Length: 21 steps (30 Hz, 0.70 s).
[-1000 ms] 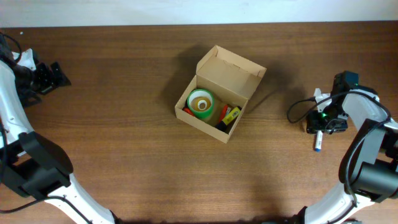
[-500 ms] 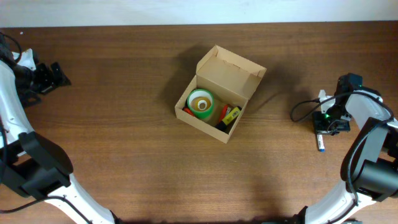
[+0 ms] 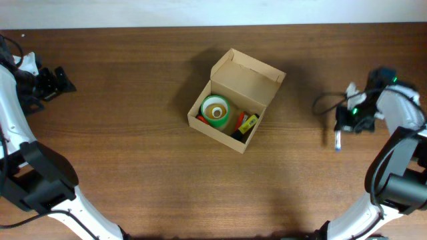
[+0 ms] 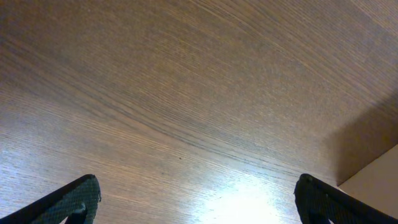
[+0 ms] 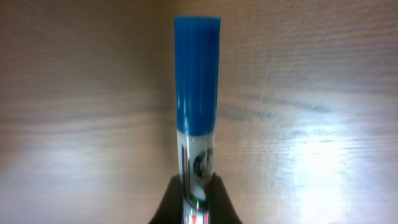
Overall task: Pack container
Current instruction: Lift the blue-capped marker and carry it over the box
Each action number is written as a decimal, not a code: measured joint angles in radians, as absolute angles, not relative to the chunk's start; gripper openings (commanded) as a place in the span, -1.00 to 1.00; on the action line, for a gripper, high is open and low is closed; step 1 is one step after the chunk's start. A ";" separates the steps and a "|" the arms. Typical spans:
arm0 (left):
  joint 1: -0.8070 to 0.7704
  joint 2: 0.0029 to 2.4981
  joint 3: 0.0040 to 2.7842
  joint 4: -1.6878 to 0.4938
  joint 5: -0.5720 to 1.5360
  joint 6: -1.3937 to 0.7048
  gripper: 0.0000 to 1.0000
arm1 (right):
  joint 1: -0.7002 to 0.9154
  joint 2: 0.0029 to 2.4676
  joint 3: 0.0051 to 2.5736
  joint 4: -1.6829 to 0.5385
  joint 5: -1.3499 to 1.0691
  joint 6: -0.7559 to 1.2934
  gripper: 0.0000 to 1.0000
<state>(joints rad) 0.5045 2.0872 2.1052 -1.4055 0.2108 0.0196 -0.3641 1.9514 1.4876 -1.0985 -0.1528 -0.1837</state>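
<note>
The container [image 3: 248, 80] is a tan cardboard box standing open at the table's middle, lid flap raised at the back. Inside lie a green and white tape roll [image 3: 215, 110] and yellow and red pens [image 3: 245, 123]. Far right, my right gripper [image 3: 341, 127] is shut on a white marker with a blue cap [image 3: 337, 141] [image 5: 196, 81]; the marker points out past the fingertips [image 5: 219, 193] over bare wood. My left gripper [image 3: 59, 80] stands open at the far left edge, its fingers [image 4: 74, 199] wide apart over bare table with nothing between them.
A corner of the cardboard box [image 4: 379, 180] shows at the right edge of the left wrist view. A black cable [image 3: 323, 103] loops beside the right arm. The table's far edge meets a pale wall at the top.
The right gripper closed on the blue-capped marker, which lay on the table a second ago, and has lifted and swung it slightly left. The left arm has not moved.
</note>
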 measured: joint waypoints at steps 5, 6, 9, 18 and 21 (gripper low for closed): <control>0.505 2.087 2.106 -1.406 0.210 0.019 0.99 | -0.313 1.952 1.904 -1.313 -0.186 -0.107 -0.92; 0.505 2.087 2.105 -1.405 0.211 0.019 0.99 | -0.299 1.952 1.976 -1.341 -0.187 -0.092 -0.92; 0.505 2.087 2.105 -1.406 0.211 0.019 0.99 | -0.227 1.950 2.205 -1.410 -0.184 -0.036 -0.92; 0.505 2.087 2.106 -1.406 0.210 0.019 0.99 | 0.164 1.928 2.449 -1.490 -0.159 -0.146 -0.92; 0.505 2.087 2.105 -1.406 0.210 0.019 0.99 | 0.309 1.939 2.413 -1.501 -0.159 -0.268 -0.92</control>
<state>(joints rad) 0.5045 2.0872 2.1052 -1.4055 0.2104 0.0193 0.3088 1.9388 2.4134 -1.5009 -0.1585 -0.2680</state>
